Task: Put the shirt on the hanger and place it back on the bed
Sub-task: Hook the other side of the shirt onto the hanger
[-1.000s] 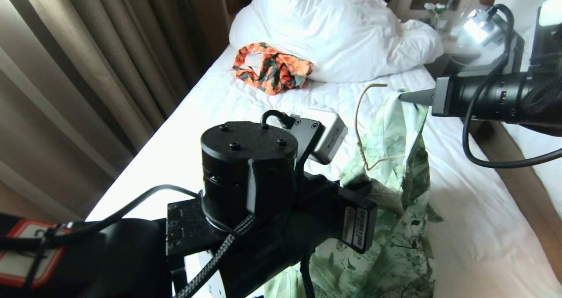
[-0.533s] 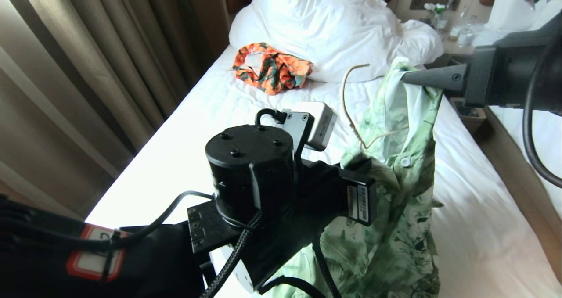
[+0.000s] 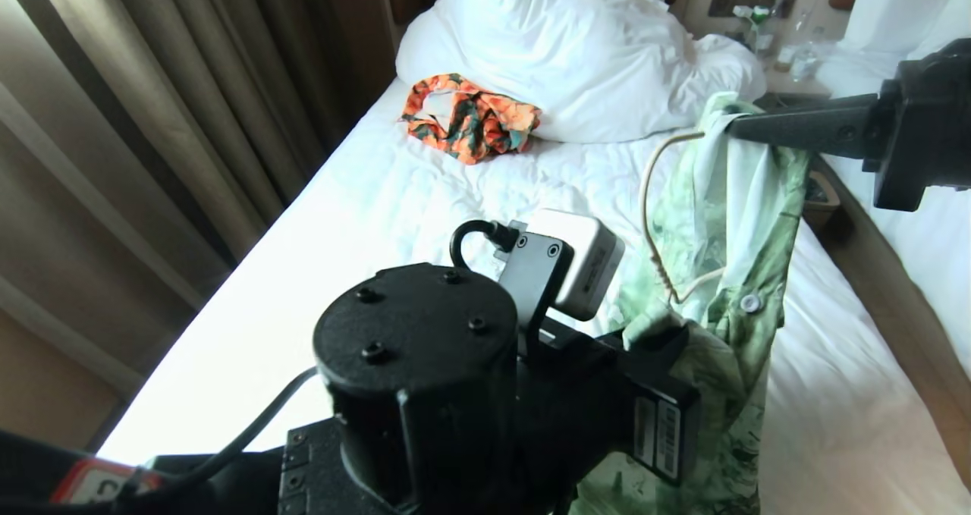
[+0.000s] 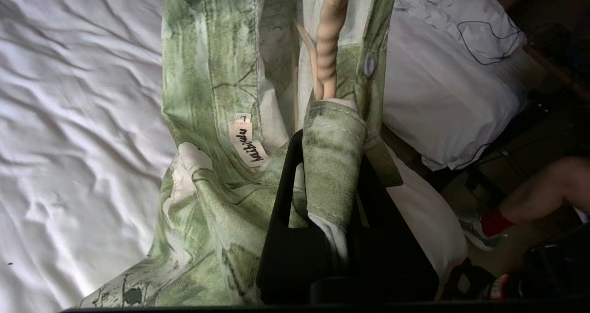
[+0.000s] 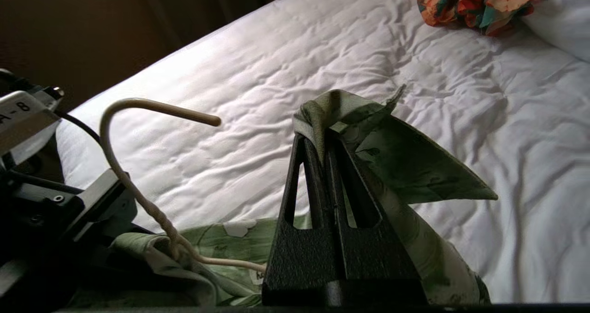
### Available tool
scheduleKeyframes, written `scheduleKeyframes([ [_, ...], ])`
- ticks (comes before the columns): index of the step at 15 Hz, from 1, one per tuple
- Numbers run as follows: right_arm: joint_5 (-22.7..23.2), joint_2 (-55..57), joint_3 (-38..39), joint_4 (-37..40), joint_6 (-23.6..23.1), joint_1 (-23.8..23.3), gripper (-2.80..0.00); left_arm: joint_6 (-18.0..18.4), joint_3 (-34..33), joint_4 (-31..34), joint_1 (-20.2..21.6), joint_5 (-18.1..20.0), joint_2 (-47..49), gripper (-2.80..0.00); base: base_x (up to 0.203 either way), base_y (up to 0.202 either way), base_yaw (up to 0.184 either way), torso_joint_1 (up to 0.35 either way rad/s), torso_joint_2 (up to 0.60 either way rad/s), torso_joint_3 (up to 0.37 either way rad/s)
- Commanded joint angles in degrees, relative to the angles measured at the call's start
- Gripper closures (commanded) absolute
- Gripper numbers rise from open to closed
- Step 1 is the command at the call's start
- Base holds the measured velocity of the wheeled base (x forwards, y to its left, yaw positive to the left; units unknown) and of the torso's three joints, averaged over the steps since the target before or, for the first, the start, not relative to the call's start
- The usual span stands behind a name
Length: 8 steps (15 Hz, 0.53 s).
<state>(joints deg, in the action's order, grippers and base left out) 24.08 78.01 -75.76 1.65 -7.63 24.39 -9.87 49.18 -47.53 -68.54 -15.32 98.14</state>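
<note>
shirt (image 3: 721, 272) (collar) in right pincer (image 3: 732, 127)

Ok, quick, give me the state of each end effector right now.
Left end effector: closed on the shirt, right by the hanger neck.
Right end effector: closed on a fold of the shirt, held up above the bed.

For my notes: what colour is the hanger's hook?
Cream; the hanger hook shows best in the right wrist view.

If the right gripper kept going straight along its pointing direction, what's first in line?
Past the shirt pinched in the right gripper, likely the bed; depth is unclear.
</note>
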Motion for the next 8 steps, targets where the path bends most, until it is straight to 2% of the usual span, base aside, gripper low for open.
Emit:
scheduleKeyframes([
  [1, 1.82, 0.50, -0.42, -0.06, -0.84, -3.32, 0.00, -0.06, -1.14, -0.38, -0.81, -0.35, -1.89, 0.00, 0.000, 0.000, 0.000, 0.000, 0.00, 0.000],
  [5, 2.59, 1.40, -0.51, -1.62, -0.89, -4.00, 0.00, 0.02, -2.05, 0.03, -1.52, -0.30, -1.81, 0.00, 0.000, 0.000, 0.000, 0.000, 0.00, 0.000],
  [8, 4.77, 1.71, -0.44, -3.84, -0.89, -3.73, 0.00, 0.10, 0.29, 0.65, -1.57, 0.11, 2.31, 0.00, 0.000, 0.000, 0.000, 0.000, 0.00, 0.000],
])
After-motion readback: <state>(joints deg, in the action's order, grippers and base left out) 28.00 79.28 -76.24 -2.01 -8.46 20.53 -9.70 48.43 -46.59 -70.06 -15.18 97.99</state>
